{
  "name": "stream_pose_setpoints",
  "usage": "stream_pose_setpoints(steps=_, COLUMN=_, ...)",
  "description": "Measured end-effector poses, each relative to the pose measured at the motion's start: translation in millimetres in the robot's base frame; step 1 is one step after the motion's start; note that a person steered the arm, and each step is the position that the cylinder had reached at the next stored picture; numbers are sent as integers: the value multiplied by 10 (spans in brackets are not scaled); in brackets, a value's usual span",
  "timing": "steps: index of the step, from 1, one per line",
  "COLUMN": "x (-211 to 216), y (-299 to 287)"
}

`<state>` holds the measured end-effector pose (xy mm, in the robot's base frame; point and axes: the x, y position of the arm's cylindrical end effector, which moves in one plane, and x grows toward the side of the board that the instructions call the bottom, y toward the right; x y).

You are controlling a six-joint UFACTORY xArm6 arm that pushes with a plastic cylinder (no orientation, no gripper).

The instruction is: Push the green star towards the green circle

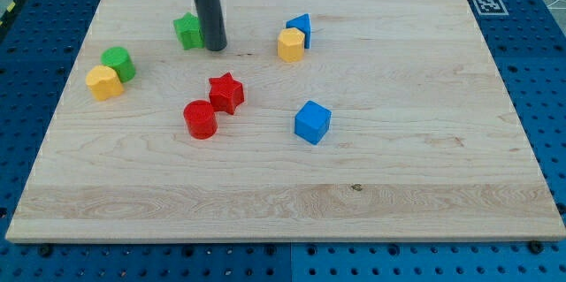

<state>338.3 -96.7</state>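
Bright, even light (soft short shadows), sharp throughout.

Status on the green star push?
My tip against the green star, on its right in view. Green circle lower left, touching yellow block. Path between clear.

Board bare between green star (pixel 187 31) and green circle (pixel 118 63)

I'm looking at a robotics lab bench: a pale wooden board (pixel 371 185) lies on a blue perforated mounting plate (pixel 539 79), with a black-and-white fiducial marker (pixel 487 3) stuck at the board's top right corner.
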Motion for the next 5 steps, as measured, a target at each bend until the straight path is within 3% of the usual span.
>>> stream_pose_setpoints(steps=2, x=-520, y=-21)
stream_pose_setpoints(steps=5, x=-529, y=-584)
